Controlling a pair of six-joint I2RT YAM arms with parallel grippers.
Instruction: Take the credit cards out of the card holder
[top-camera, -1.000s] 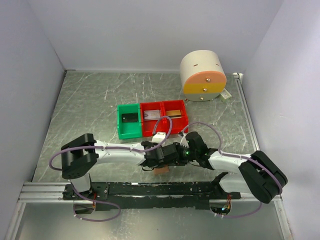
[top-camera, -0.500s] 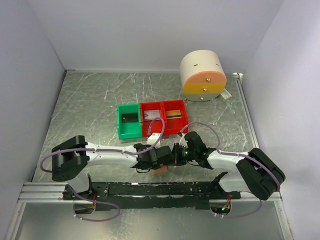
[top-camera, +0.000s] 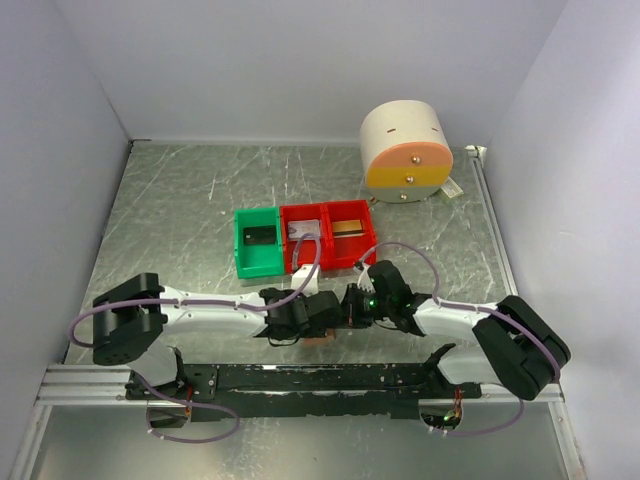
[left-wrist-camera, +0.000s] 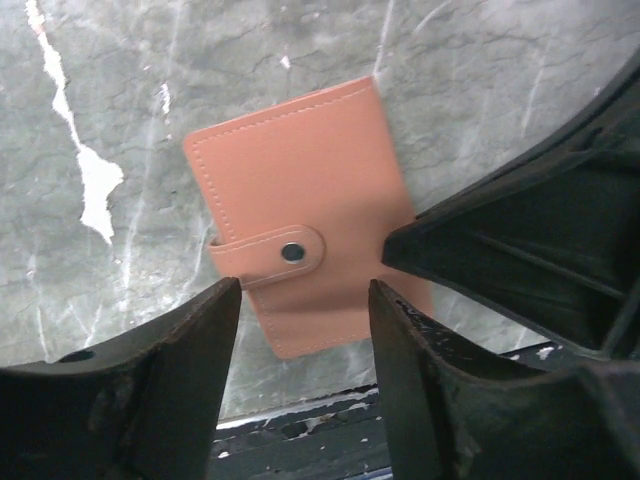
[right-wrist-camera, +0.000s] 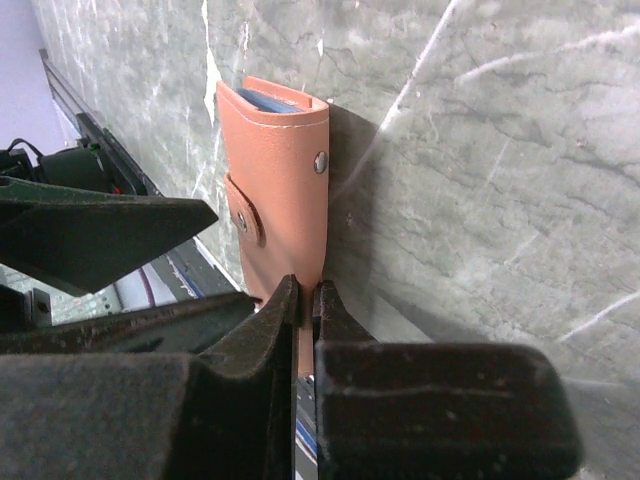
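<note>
The card holder (left-wrist-camera: 300, 190) is a tan-pink leather wallet, closed, its snap tab fastened, held on edge just above the table near the front rail. In the top view only a sliver of the card holder (top-camera: 319, 341) shows under the arms. My right gripper (right-wrist-camera: 307, 292) is shut on one edge of the card holder (right-wrist-camera: 280, 180); pale blue lining shows at its far end. My left gripper (left-wrist-camera: 303, 300) is open, its jaws straddling the tab side without touching. A dark card (top-camera: 258, 236), a silver card (top-camera: 302, 230) and a gold card (top-camera: 348, 226) lie in the bins.
A green bin (top-camera: 243, 262) and two red bins (top-camera: 370, 238) stand in a row mid-table. A cream cylinder with an orange band (top-camera: 405, 150) stands at the back right. The black front rail (top-camera: 300, 380) runs just below the grippers.
The left arm's elbow has swung left and toward the rail, and the left gripper has slid a little left. The right gripper has barely moved but has closed on the card holder.
</note>
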